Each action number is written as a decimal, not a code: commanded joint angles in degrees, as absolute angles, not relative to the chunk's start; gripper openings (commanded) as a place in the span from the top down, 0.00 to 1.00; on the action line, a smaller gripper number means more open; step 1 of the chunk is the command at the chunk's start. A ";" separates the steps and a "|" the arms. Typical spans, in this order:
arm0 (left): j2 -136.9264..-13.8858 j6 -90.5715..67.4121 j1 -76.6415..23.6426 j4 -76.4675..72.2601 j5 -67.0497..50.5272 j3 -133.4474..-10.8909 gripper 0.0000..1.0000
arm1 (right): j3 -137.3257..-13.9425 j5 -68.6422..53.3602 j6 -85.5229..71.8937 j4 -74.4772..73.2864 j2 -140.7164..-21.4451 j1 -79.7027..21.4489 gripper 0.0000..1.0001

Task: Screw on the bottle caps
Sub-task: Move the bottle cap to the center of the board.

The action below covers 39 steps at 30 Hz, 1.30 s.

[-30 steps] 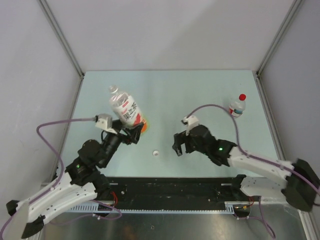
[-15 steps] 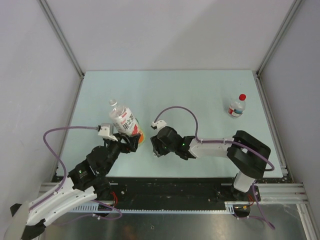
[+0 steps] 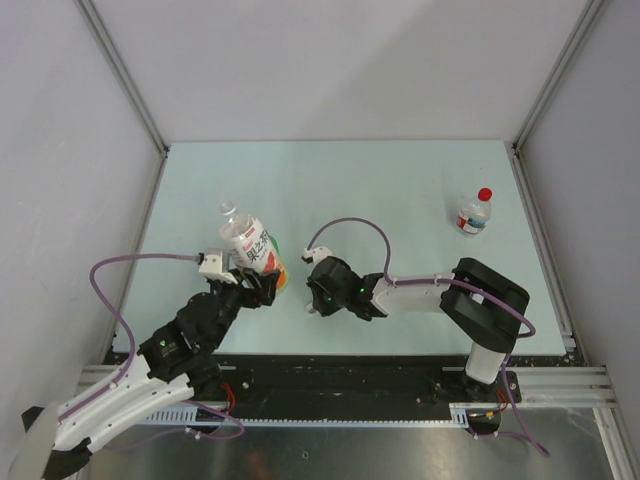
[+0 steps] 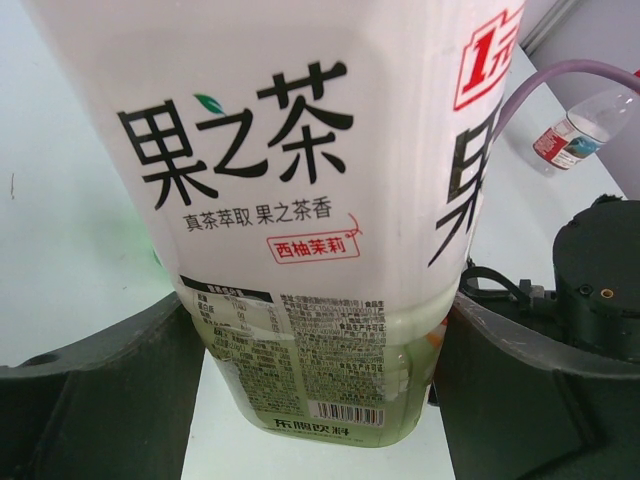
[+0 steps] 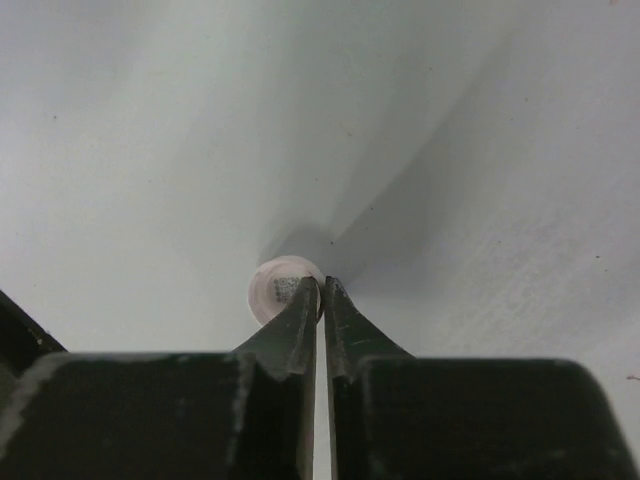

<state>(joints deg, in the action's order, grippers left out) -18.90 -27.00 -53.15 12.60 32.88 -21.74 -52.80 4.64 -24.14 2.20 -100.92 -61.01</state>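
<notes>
The wide clear bottle [image 3: 250, 244] with the orange and white label leans away from me, its neck uncapped. My left gripper [image 3: 262, 284] is shut on its lower body, a finger [image 4: 100, 385] pressed to each side. A white cap [image 5: 280, 291] lies open side up on the table, and my right gripper [image 5: 321, 288] is shut on its rim, one tip inside the cap and one outside. In the top view my right gripper [image 3: 313, 299] stands just right of the bottle's base. A small clear bottle [image 3: 472, 216] at the back right wears a red cap [image 3: 485, 194].
The pale green table [image 3: 380, 190] is bounded by a metal frame and grey walls. A black rail [image 3: 340, 375] runs along the near edge. The small red-labelled bottle [image 4: 575, 135] also shows far right in the left wrist view, behind the right arm's purple cable [image 4: 545, 85].
My right arm swung left from mid-table to the white cap and closed its jaws on the rim. My left arm drew the bottle slightly nearer and lower.
</notes>
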 commanded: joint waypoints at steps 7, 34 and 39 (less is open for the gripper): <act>-21.22 -26.91 -53.35 10.49 33.76 -22.71 1.00 | -54.67 19.12 -21.21 -11.49 -94.59 -57.66 1.00; -21.23 -26.29 -53.35 11.44 31.72 -26.67 1.00 | -58.07 68.19 -10.74 -36.97 -109.93 -51.25 0.99; -21.50 -26.94 -53.35 13.44 30.54 -29.09 1.00 | -59.71 66.66 -10.19 -36.02 -113.74 -52.61 0.98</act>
<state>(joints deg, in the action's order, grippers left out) -21.78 -26.50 -53.15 13.74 31.42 -25.19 -57.17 64.69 -10.26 -36.16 -111.92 -51.33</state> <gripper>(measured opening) 0.820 0.020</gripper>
